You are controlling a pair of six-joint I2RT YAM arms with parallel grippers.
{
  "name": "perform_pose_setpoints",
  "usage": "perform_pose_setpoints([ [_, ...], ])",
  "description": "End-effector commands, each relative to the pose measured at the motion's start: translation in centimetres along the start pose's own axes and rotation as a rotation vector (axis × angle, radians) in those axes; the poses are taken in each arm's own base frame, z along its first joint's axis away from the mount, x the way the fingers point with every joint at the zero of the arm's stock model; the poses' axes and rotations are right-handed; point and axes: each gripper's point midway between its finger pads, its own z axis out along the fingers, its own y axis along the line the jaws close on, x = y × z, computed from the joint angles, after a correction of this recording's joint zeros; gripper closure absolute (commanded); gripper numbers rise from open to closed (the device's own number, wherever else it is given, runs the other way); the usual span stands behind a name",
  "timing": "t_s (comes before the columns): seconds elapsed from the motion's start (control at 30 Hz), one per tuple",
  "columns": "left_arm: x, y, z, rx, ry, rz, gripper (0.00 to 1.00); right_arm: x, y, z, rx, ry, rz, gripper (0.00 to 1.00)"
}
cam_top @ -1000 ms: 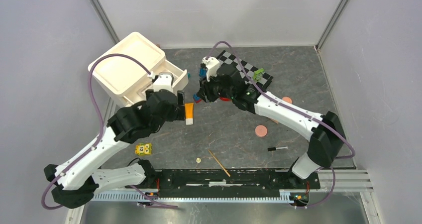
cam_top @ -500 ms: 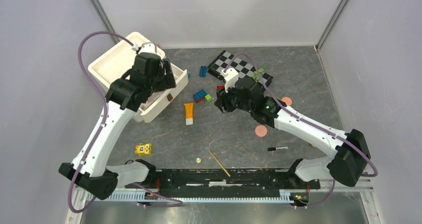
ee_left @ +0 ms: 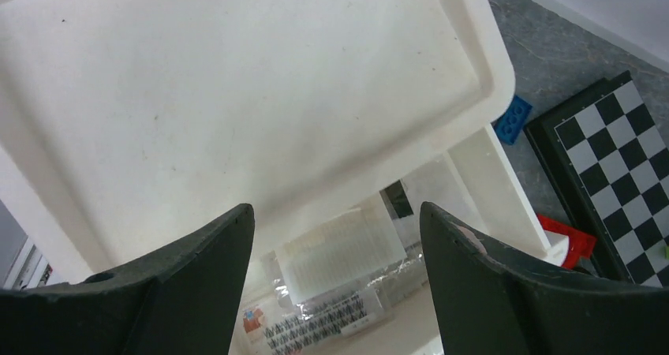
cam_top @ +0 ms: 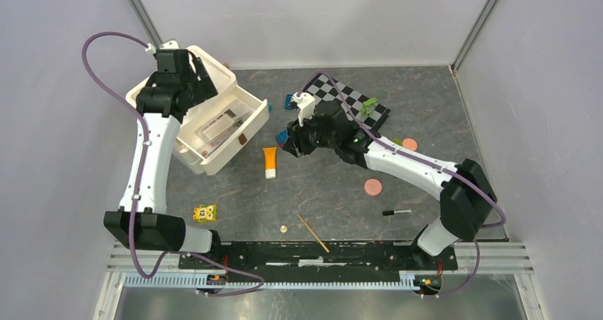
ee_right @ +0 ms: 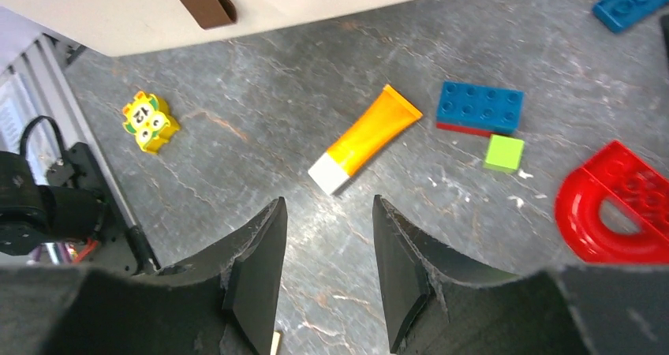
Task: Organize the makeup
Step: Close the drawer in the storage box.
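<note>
Orange tube (ee_right: 365, 139) beyond parted, empty fingers (ee_right: 260, 268)

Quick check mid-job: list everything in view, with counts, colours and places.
storage box: 1, cream, far left, drawer open
packets: count unclear, clear, in drawer
orange tube: 1, white cap, centre, beside drawer
pink discs: 2, right of centre
black pencil: 1, near right
wooden stick: 1, tan, near centre
small bead: 1, pale yellow, beside stick
checkerboard: 1, black-and-white, far centre
toy bricks: several, blue, green, red, between tube and checkerboard
yellow brick: 1, near left
left gripper: open, above box
right gripper: open, beside tube
</note>
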Motion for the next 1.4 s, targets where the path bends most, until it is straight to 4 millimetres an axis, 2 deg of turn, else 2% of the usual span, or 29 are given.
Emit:
perform_pose_setpoints([
  [0.0, -2.1, -0.4, 1.3, 0.049, -0.036, 0.037, 0.16, -3.5, 2.2, 0.9, -0.107, -0.087, 0.018, 0.5],
  [0.1, -1.4, 0.2, 2.6, 0.036, 0.0, 0.064, 0.16, -3.7, 2.4, 1.5, -0.122, -0.104, 0.025, 0.5],
  [0.2, -0.9, 1.9, 3.8, 0.013, 0.03, 0.059, 0.15, -3.7, 3.0, 2.0, -0.148, -0.106, 0.03, 0.5],
  [0.33, 0.0, 2.5, 4.7, 0.032, 0.066, 0.053, 0.15, -3.5, 3.4, 2.5, -0.157, -0.101, 0.036, 0.5],
  [0.53, 2.0, 1.4, 5.4, 0.117, 0.133, 0.059, 0.16, -3.2, 3.3, 2.8, -0.15, -0.093, 0.042, 0.49],
  [0.93, 5.1, -1.6, 4.2, 0.32, 0.228, 0.031, 0.19, -2.7, 3.1, 3.0, -0.145, -0.088, 0.06, 0.49],
  [1.13, 5.9, -2.4, 3.3, 0.382, 0.243, 0.012, 0.21, -3.7, 3.9, 3.6, -0.174, -0.133, 0.091, 0.51],
  [1.37, 6.5, -3.0, 2.7, 0.423, 0.261, -0.002, 0.22, -5.1, 5.3, 5.1, -0.236, -0.176, 0.14, 0.51],
])
